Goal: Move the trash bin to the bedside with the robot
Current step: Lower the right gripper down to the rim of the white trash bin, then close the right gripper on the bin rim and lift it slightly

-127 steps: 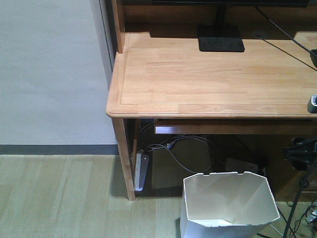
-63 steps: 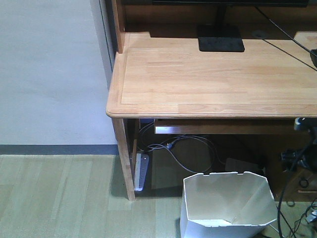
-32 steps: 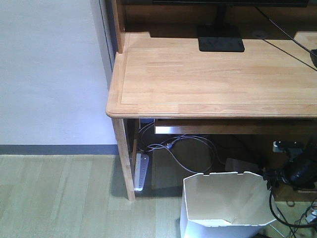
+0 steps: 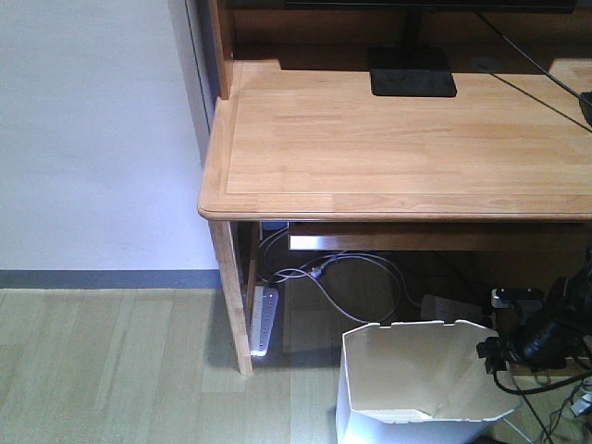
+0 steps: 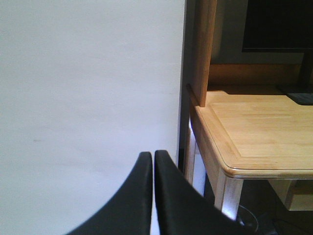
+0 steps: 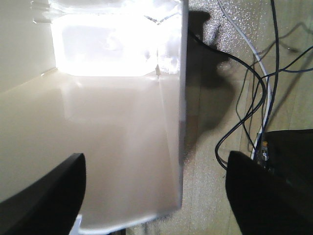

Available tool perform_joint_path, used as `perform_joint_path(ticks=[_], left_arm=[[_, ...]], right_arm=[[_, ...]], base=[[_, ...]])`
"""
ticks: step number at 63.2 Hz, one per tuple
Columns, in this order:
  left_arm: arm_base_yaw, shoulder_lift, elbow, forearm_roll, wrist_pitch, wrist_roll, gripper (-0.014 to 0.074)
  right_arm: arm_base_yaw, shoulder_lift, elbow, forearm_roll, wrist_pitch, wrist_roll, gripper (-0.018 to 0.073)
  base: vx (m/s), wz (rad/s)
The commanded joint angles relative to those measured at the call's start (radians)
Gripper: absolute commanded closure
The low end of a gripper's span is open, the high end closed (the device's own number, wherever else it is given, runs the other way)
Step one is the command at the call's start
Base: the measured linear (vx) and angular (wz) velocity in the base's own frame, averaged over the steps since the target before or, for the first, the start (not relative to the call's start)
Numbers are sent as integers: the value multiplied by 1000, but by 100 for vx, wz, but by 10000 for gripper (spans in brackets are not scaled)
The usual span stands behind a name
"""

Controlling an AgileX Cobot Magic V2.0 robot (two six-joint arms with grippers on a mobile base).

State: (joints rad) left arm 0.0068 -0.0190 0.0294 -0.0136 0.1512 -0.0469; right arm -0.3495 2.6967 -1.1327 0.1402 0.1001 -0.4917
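Observation:
The white faceted trash bin (image 4: 421,379) stands on the floor in front of the desk, at the bottom of the front view. My right gripper (image 4: 504,356), on a thin black arm with a trailing cable, hangs at the bin's right rim. In the right wrist view the right gripper (image 6: 155,161) is open, with the bin's thin right wall (image 6: 122,137) between the jaws, one finger over the beige inside and one over the floor outside. My left gripper (image 5: 153,156) is shut and empty, facing the white wall. The bed is out of view.
A light wooden desk (image 4: 398,139) with a monitor stand (image 4: 412,72) overhangs the bin. Its leg (image 4: 231,296), a power strip (image 4: 264,319) and cables (image 4: 333,273) lie behind the bin. More cables (image 6: 254,88) lie on the floor right of the bin. A white wall (image 4: 92,139) is at left.
My right arm has come down from the desk's edge height and leftward to the bin's right rim. The bin and the left gripper have not moved.

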Motion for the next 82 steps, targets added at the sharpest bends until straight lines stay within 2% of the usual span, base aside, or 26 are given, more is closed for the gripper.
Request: perform_joint_path(ticks=[1, 45, 57, 70, 78, 82], left_arm=[[-3, -10, 29, -3, -78, -9, 602], [-3, -10, 29, -3, -78, -9, 602], [-3, -10, 29, -3, -78, -9, 602], [-3, -10, 29, -3, -78, -9, 602], [-3, -10, 29, -3, -78, -9, 602], [-3, -10, 29, -3, -78, -9, 602]], right_arm=[[-7, -10, -45, -3, -13, -13, 8], [-21, 182, -326, 4, 92, -28, 8], [-21, 228, -390, 21, 135, -28, 37], [-21, 259, -417, 21, 154, -28, 157], [-21, 269, -417, 21, 152, -33, 281], [-21, 269, -417, 23, 155, -43, 379]], base=[[0, 0], [0, 0], [0, 0], [0, 0], [0, 0], [0, 0]])
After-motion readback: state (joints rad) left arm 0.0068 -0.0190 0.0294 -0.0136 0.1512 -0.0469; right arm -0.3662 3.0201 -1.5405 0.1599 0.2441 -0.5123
